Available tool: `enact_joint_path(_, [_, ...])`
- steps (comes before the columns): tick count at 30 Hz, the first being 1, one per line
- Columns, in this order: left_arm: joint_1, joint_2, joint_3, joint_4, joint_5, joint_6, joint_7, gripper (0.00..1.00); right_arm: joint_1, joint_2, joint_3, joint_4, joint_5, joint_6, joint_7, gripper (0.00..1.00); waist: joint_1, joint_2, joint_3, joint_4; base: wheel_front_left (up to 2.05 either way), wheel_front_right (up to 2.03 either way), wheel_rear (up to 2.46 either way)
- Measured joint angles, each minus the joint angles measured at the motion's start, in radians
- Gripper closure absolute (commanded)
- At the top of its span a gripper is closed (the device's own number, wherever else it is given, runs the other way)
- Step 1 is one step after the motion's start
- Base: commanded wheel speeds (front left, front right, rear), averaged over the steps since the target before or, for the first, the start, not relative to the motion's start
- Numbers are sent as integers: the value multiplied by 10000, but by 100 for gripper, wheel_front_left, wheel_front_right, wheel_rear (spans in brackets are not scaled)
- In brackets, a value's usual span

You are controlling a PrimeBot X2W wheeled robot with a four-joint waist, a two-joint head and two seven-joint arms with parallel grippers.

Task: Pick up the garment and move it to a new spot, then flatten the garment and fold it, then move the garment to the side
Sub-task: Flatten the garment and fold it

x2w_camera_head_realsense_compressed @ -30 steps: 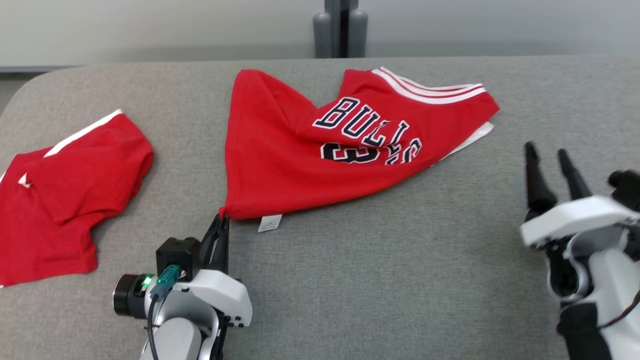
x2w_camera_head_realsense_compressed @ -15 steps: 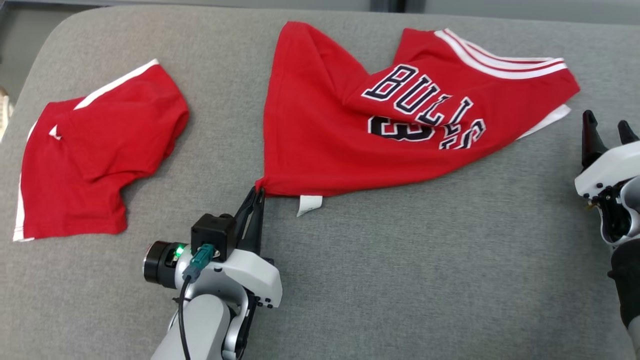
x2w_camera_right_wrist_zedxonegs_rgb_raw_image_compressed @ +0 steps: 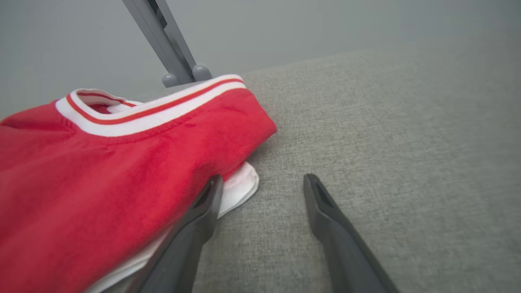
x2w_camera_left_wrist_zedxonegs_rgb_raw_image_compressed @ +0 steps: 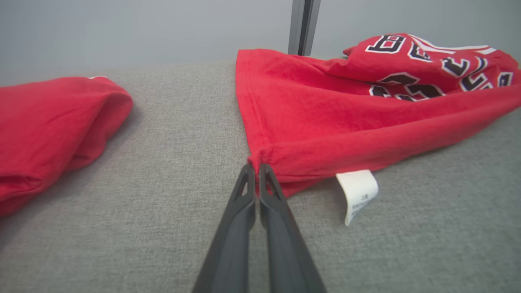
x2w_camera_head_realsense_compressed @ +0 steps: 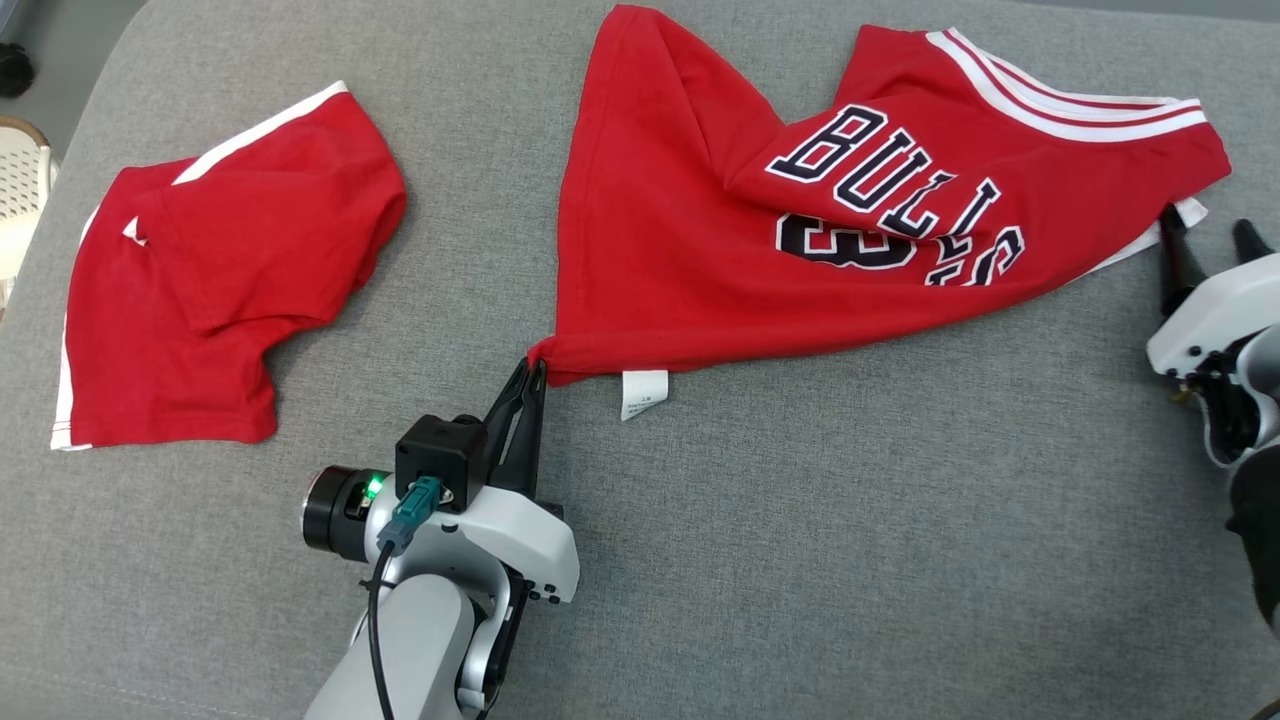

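My left tool [x2w_camera_head_realsense_compressed: 535, 372] is pinching tightly shut on the near-left corner of the red fabric basketball jersey with dark lettering [x2w_camera_head_realsense_compressed: 700, 250], which is lying rumpled across the grey fabric bench [x2w_camera_head_realsense_compressed: 850, 520]. My right tool [x2w_camera_head_realsense_compressed: 1205, 225] is standing wide open at the jersey's right edge, gripping nothing, one finger resting against the white trim.
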Motion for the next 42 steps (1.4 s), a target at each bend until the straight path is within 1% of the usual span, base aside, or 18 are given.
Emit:
enact_joint_path(2, [-23, 4, -15, 13, -12, 12, -13, 100, -92, -151, -17, 259, -52, 2, -111, 0, 0, 0, 15, 16, 0, 0, 0])
enact_joint_path(5, [-23, -6, -48, 27, -38, 33, -44, 100, -240, -190, -31, 543, -88, 2, -251, 0, 0, 0, 32, 28, 0, 0, 0])
enact_joint_path(15, [-82, -4, -98, 92, -113, 88, -88, 100, -492, -119, 606, 679, -2, 0, -332, 0, 0, 0, 144, 65, 0, 0, 0])
enact_joint_path(16, [-94, -4, -104, 104, -130, 88, -90, 100, -503, -119, 650, 686, 25, 0, -332, 11, 0, 0, 149, 72, 0, 0, 0])
enact_joint_path(17, [-107, -2, -105, 123, -144, 88, -92, 100, -518, -119, 686, 706, 50, 0, -332, 29, 0, 0, 150, 80, 0, 0, 0])
enact_joint_path(18, [-122, -2, -111, 144, -167, 90, -100, 100, -544, -119, 742, 731, 100, 0, -330, 54, 0, 0, 148, 88, 0, 0, 0])
enact_joint_path(20, [-170, -2, -125, 184, -180, 94, -102, 100, -562, -104, 911, 761, 111, 0, -316, 100, 0, 0, 137, 103, 0, 0, 0])
enact_joint_path(30, [-207, 46, -102, 313, -290, 146, -230, 100, -470, -98, 1243, 825, 621, 2, -443, 100, 0, 0, -65, -2, 0, 0, 0])
enact_joint_path(38, [-208, 247, 48, 209, -441, 194, -418, 100, -168, -117, 1557, 393, 1187, 2, -698, 100, 0, 0, -594, -461, 0, 0, 0])
enact_joint_path(42, [-210, 355, 117, 15, -472, 144, -481, 100, -103, -188, 1831, -77, 1505, 2, -748, 100, 0, 0, -972, -774, 0, 0, 0])
